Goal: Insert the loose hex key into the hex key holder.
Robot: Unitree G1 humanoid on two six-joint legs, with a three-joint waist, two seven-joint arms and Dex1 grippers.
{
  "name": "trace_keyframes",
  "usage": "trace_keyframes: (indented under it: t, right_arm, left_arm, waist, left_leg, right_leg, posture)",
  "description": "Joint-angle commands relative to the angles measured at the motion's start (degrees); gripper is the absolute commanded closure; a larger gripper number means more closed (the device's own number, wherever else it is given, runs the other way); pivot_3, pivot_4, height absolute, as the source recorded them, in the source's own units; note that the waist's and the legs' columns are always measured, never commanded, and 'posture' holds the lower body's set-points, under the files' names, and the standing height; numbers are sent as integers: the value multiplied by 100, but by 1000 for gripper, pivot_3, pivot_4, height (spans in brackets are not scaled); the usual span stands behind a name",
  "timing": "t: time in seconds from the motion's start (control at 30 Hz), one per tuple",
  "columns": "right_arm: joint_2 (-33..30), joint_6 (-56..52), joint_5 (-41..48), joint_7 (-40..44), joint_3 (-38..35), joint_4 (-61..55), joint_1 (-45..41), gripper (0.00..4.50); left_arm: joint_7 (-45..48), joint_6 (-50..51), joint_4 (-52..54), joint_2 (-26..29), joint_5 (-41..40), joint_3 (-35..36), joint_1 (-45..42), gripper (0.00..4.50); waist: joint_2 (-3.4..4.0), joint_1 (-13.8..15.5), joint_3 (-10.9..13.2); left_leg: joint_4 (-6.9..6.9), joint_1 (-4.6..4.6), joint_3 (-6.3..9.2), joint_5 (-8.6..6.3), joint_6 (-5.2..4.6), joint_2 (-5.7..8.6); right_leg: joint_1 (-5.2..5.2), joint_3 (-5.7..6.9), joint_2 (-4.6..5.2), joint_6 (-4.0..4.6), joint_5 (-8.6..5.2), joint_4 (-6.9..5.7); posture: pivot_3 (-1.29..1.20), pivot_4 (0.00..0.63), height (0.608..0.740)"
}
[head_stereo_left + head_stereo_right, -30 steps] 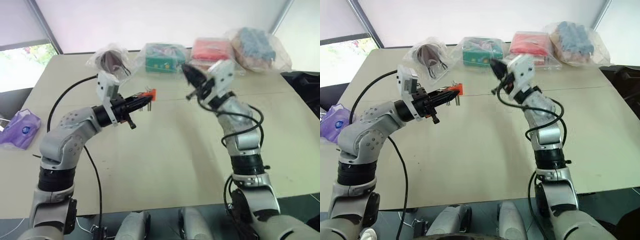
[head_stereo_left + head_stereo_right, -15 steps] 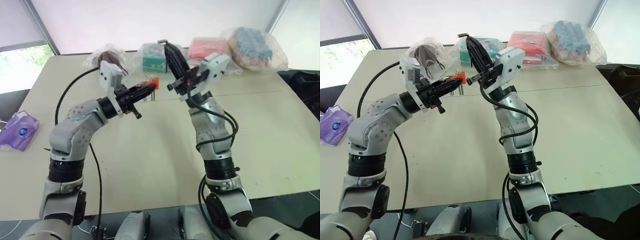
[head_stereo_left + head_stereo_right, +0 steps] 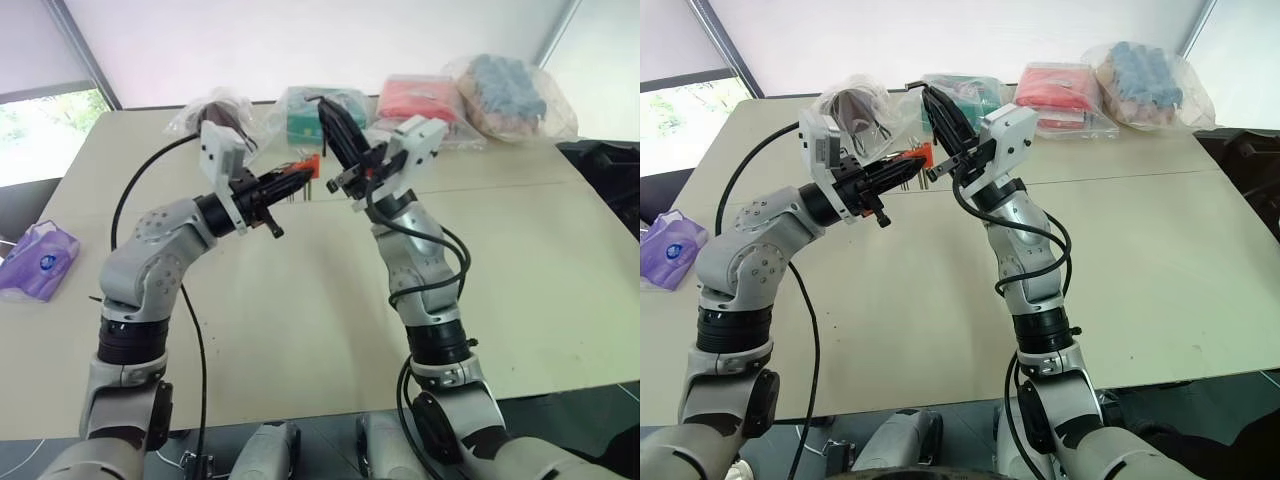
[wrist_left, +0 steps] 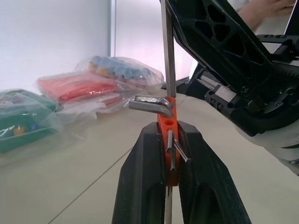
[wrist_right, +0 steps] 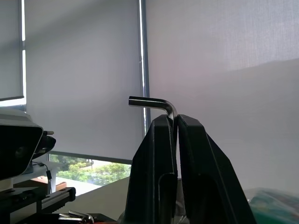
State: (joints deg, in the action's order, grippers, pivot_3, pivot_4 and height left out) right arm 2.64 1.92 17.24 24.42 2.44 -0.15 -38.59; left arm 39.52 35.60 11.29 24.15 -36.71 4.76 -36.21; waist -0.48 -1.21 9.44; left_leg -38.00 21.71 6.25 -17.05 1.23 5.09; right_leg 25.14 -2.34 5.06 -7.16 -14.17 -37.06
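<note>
The left tool (image 4: 169,196) is clamping the hex key holder (image 4: 168,144) up off the tabletop (image 3: 300,300) so its holes are facing the other arm, while the right tool (image 5: 176,122) is pinching the loose hex key (image 5: 154,103) by its shank, long end reaching down right at the holder, probably lining up a slot

Glossy metal loose hex key (image 5: 154,102); matt orange plastic hex key holder (image 4: 167,140).
</note>
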Motion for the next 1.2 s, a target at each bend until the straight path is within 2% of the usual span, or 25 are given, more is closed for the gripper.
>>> trace_keyframes:
  t: [0.03,1.2]
  right_arm:
    - [45,114,107,71,69,-310,-81,4442]
    - [2,278,8,69,112,-158,18,4442]
  left_arm:
    - [31,-102,107,7,-1,11,-79,4500]
    - [-96,78,234,2,-242,38,-81,4500]
  waist:
    - [0,0,0]
    - [0,2,0]
  left_leg:
    - [0,0,0,0,0,0]
    - [1,2,0,0,0,0]
  right_leg:
    - [0,0,0,0,0,0]
    - [3,0,0,0,0,1]
  posture:
    - [0,150,740]
    - [0,150,740]
